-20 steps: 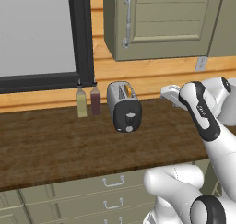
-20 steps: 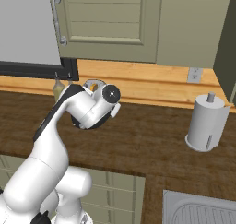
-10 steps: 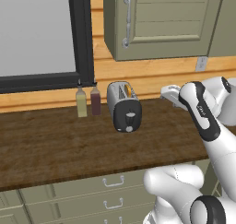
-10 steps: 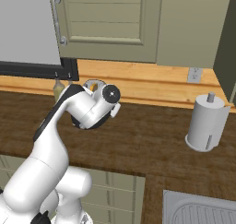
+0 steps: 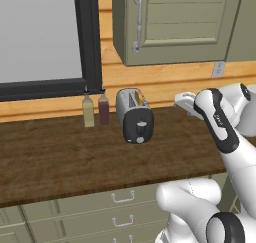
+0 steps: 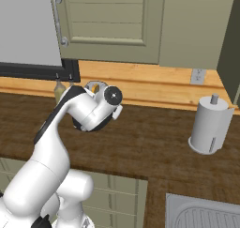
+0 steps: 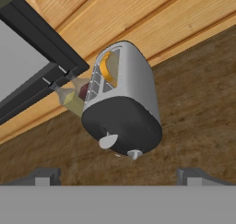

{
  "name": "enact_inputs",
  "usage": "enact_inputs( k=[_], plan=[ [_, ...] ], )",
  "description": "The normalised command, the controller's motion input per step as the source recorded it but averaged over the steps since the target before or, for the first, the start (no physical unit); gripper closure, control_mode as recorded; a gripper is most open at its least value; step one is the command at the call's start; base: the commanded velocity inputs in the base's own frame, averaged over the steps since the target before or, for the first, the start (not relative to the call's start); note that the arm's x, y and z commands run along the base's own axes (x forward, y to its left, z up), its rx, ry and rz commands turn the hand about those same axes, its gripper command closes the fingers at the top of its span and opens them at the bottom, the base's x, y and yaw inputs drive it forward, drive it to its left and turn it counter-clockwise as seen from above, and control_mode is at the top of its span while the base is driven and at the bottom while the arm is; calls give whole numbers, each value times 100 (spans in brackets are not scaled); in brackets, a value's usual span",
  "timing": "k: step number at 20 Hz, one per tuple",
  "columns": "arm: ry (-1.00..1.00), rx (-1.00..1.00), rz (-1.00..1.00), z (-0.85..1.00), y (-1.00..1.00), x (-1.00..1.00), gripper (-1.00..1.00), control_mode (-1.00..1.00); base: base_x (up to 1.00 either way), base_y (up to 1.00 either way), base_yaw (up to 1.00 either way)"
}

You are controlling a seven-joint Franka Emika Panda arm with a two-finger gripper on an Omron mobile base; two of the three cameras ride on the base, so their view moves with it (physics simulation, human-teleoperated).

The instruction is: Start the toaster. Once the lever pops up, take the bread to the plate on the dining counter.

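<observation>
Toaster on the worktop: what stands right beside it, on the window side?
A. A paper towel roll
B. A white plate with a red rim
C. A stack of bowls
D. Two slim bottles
D. Two slim bottles, one pale and one dark, stand next to the toaster below the window frame; the paper towel roll stands far off toward the sink.

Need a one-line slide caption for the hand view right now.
Open pincer faces the toaster, apart from its black end face; bread in a slot, two bottles behind.
</observation>
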Motion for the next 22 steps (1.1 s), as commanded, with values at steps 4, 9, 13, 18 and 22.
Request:
enact_inputs(
  k=[4, 9, 13, 18, 22],
  plan=[
    [0, 0, 0, 0, 0, 0, -100, -100, 0, 0, 0],
    [0, 0, 0, 0, 0, 0, -100, -100, 0, 0, 0],
    [0, 0, 0, 0, 0, 0, -100, -100, 0, 0, 0],
    [0, 0, 0, 0, 0, 0, -100, -100, 0, 0, 0],
    [0, 0, 0, 0, 0, 0, -100, -100, 0, 0, 0]
  ],
)
